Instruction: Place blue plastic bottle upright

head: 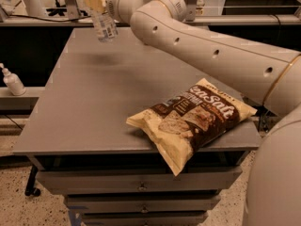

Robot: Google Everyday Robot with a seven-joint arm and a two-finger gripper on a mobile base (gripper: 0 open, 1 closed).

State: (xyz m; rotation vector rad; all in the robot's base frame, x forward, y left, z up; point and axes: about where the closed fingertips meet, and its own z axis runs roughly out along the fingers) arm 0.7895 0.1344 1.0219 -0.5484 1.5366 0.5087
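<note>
The blue plastic bottle is clear with a pale label and hangs nearly upright, base down, above the far left part of the grey table. My gripper is at the top left of the camera view, shut on the bottle's upper part with its yellowish fingers. The bottle's base is off the table surface and its cap is cut off by the top edge of the view. My white arm reaches across from the right.
A brown and yellow chip bag lies at the table's front right, overhanging the front edge. A small white pump-dispenser bottle stands on a low ledge to the left. Drawers sit under the tabletop.
</note>
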